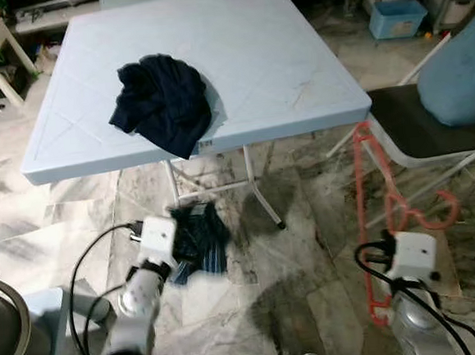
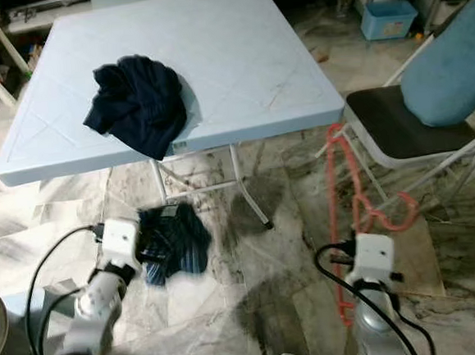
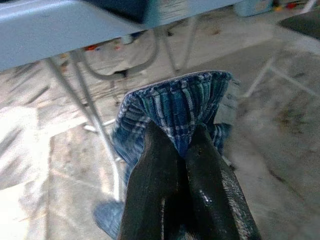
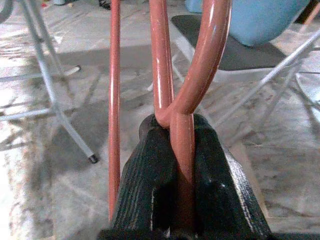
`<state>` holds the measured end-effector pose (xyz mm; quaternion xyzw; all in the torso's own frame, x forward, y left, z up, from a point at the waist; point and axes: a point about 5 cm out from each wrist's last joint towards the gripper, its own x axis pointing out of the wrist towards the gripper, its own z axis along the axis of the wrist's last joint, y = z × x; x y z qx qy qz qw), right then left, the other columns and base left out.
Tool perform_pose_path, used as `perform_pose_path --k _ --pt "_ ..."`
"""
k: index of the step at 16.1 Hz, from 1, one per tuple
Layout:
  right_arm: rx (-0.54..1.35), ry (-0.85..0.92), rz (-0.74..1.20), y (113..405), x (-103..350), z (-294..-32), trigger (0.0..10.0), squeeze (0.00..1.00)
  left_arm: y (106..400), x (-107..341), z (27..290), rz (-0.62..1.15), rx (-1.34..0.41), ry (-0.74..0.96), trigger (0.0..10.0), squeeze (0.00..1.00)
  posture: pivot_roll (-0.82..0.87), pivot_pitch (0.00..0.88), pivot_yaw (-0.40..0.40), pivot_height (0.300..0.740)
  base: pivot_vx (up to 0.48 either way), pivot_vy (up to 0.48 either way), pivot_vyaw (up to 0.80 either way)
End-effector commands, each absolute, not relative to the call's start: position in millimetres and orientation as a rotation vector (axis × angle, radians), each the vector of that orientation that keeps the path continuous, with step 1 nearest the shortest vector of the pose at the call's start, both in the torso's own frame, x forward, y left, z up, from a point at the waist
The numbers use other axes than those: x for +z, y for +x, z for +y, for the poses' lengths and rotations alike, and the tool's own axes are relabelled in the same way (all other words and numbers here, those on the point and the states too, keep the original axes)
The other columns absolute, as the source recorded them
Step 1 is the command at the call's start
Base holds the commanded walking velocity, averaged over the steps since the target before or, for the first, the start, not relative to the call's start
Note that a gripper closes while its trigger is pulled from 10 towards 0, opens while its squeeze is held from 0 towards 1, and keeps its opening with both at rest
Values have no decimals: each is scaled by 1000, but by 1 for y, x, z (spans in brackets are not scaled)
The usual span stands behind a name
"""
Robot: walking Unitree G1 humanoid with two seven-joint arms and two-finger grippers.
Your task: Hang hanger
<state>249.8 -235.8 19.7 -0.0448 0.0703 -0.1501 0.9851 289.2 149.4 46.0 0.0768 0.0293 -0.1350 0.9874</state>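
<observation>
Right pincer is clamping the red hanger, left pincer pinching the blue plaid cloth; keeping the hook upright is advisable.

We see the right gripper covering the stem of the red hanger, whose upper loop runs off the wrist picture's edge. Past the left gripper, the blue plaid cloth is pinched between the fingers, its lower folds hidden behind them and blurred. Beyond it the table is cropped.
</observation>
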Motion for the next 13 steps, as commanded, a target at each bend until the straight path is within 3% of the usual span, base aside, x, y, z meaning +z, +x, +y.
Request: perform_pose_path --k 1,13 --pt "-309 -83 126 249 24 -235 10000 0 287 47 145 72 -295 134 10000 0 -77 173 32 740 0 0 -444" --pt "-297 -78 166 248 30 -230 10000 0 284 58 127 152 -323 61 10000 0 -87 184 23 740 0 0 -794"
